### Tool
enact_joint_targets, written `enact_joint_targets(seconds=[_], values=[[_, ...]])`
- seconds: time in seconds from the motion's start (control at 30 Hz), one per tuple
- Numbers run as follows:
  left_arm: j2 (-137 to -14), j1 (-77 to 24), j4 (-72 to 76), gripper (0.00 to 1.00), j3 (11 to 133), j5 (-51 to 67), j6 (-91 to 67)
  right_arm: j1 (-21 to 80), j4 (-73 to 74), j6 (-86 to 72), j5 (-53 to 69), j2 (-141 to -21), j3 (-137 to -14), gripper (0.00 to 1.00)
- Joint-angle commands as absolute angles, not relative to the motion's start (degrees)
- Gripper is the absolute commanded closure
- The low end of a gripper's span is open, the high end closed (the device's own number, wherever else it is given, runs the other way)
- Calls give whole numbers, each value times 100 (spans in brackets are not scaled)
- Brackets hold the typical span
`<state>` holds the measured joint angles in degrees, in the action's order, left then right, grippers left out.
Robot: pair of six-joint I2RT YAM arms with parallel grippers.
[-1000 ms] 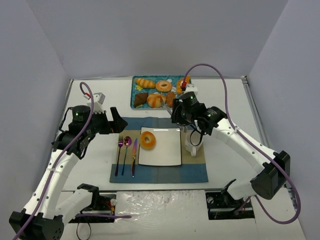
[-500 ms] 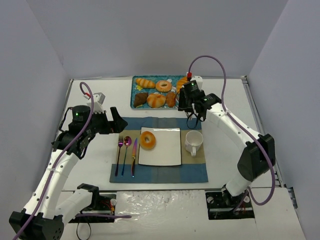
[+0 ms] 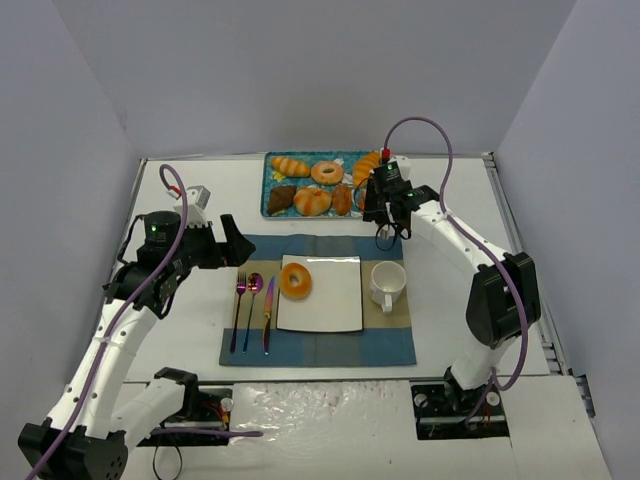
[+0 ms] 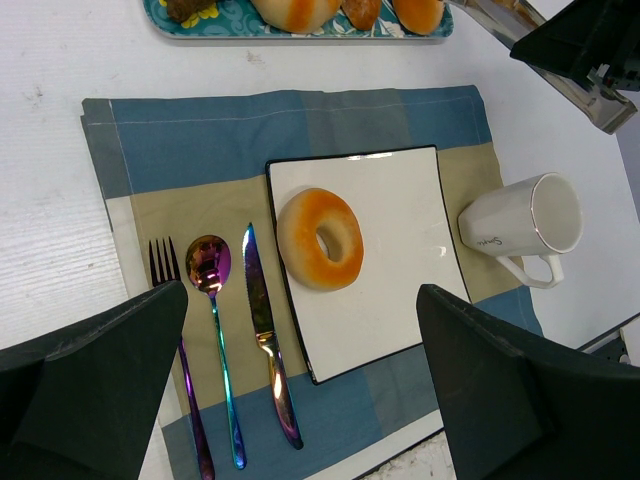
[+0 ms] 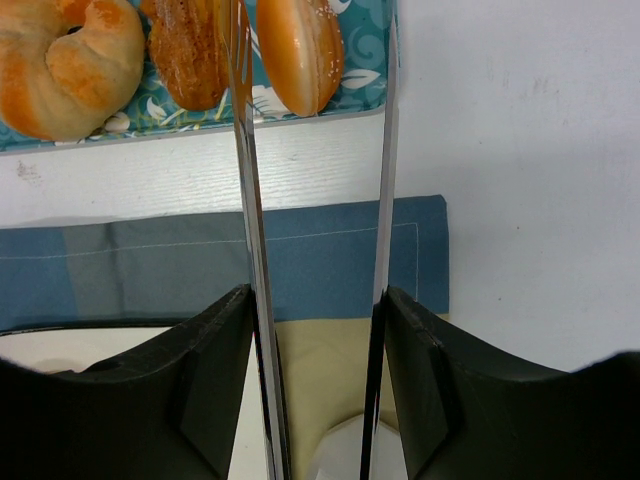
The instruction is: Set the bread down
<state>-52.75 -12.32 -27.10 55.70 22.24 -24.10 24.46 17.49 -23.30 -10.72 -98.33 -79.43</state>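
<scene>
A golden bagel (image 3: 296,281) lies on the left part of the white square plate (image 3: 335,300). More bread sits on the teal tray (image 3: 272,185) at the back, including an oval roll (image 5: 299,50) and a brown pastry (image 5: 190,50). My right gripper (image 3: 385,205) is shut on metal tongs (image 5: 248,200). The two blades stand apart and reach over the tray's right end, with the oval roll showing between them. I cannot tell whether they touch it. My left gripper (image 4: 300,292) hangs open above the placemat with nothing in it.
A white mug (image 3: 386,285) stands on the blue and tan placemat (image 3: 320,345) right of the plate. A fork (image 3: 239,300), spoon (image 3: 254,295) and knife (image 3: 268,315) lie left of it. Walls close in the table on three sides.
My right arm has swung back from above the mug and plate to the tray's right end, carrying the tongs. The left arm and the bagel have not moved.
</scene>
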Motion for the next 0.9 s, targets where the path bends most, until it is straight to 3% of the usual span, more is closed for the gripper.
enact_joint_targets(seconds=[0.0,0.27,0.5,0.87], values=[[-5221,-1257,-2382,3,5669,2276,-2338,2354,1338,-2230,-848,-9959,-7943,51],[-5234,-1257,-2386,3,5669,2268,-2338,2250,1173,-2215,-553,-10125,-7884,57],[-5238,-1257,-2382,3,5669,2276,-2338,2250,1169,-2197,-483,-9925,-7823,84],[-5247,-1257,-2378,3,5669,2276,-2342,2263,1453,-2140,9,-8892,-7745,84]])
